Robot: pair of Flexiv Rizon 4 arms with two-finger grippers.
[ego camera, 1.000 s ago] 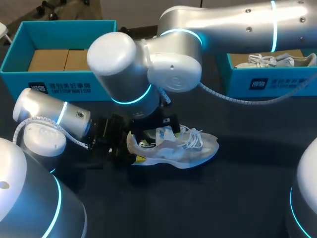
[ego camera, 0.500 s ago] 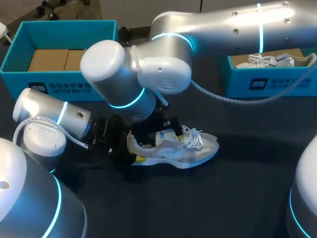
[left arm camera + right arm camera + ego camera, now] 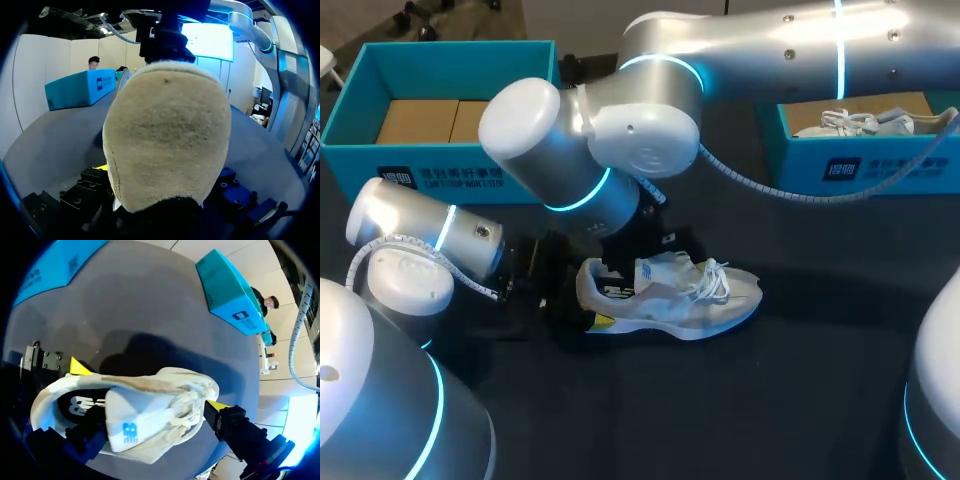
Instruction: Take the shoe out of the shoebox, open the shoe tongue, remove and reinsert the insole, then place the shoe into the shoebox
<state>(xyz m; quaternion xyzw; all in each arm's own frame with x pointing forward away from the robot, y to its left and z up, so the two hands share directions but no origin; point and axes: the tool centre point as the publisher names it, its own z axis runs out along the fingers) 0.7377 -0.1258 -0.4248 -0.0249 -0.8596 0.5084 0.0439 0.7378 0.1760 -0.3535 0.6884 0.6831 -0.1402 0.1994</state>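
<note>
The white sneaker point(image 3: 670, 297) lies on its sole on the dark tabletop point(image 3: 800, 400), in the middle, outside of both boxes. Its heel points to my left side and its toe to my right.

The left claw point(image 3: 588, 300) is at the heel and is clamped on the sneaker. One yellow fingertip point(image 3: 80, 366) presses on the far side of the heel, and the other fingertip point(image 3: 603, 322) shows at the near side. In the left wrist view the beige heel of the sneaker point(image 3: 167, 140) fills nearly all the space ahead of this claw.

The right arm reaches across from the right, and the right claw point(image 3: 638, 250) hangs just above the opening of the sneaker. It is apart, though the arm covers it from above. The tongue point(image 3: 125, 430) stands up out of the opening, with the white laces point(image 3: 185, 405) just beside it.

A teal shoebox point(image 3: 440, 175) stands at the far left of the tabletop with only brown cardboard point(image 3: 440, 120) inside. A second teal shoebox point(image 3: 880, 165) at the far right holds another white shoe point(image 3: 865, 122). Both are well apart from the sneaker.
</note>
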